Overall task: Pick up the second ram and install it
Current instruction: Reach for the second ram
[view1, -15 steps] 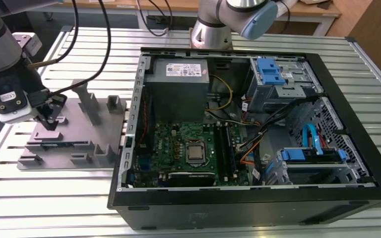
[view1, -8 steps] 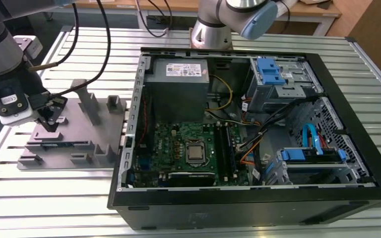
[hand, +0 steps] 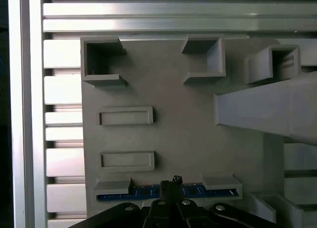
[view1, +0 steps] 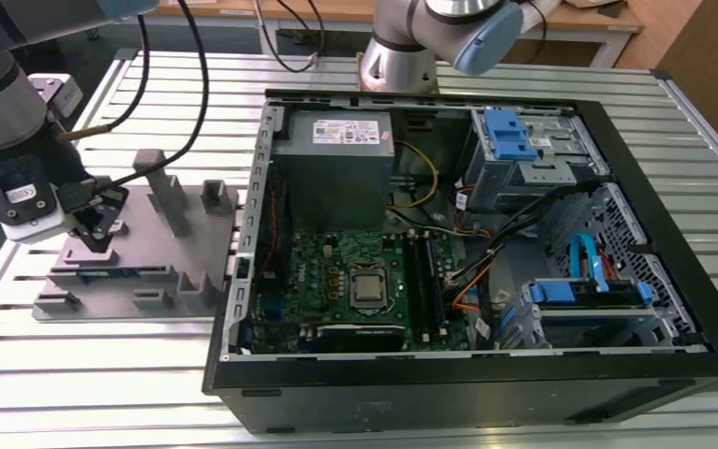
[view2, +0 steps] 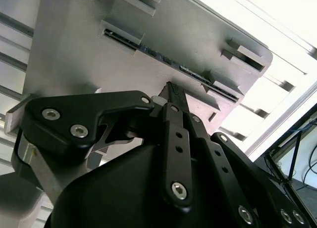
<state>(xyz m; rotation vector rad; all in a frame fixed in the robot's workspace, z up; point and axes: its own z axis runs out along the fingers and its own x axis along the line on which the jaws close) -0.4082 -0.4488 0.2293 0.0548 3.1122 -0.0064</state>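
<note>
The ram (view1: 107, 272) stands on edge in a long slot at the near side of the tray (view1: 141, 245), with its top edge showing as a thin blue-dark strip. I count one stick in the tray. In the first wrist view the ram (hand: 138, 192) runs between two low end blocks. In the second wrist view it (view2: 148, 51) lies as a dark line across the tray (view2: 74, 55). No label on it can be made out.

The gripper (view1: 94, 241) hangs point-down over the tray, just above the ram's middle. In the second wrist view the gripper (view2: 171, 89) has its fingers drawn together with no gap between them. They hold nothing, and the tip sits just short of the slot. In the first wrist view the gripper (hand: 176, 181) overlaps the blue strip.

The tray (hand: 188, 134) in that view carries three square open pockets and two shallow rectangular frames.

To the exterior view's right, the case (view1: 459, 398) lies open on the slatted table (view1: 85, 374). Inside it I count:
- one power supply (view1: 334, 159) bearing one white label (view1: 349, 131) with small print and marks
- one green board (view1: 322, 262)
- one silver processor (view1: 368, 288)
- two blue drive caddies (view1: 509, 136) (view1: 583, 292)
</note>
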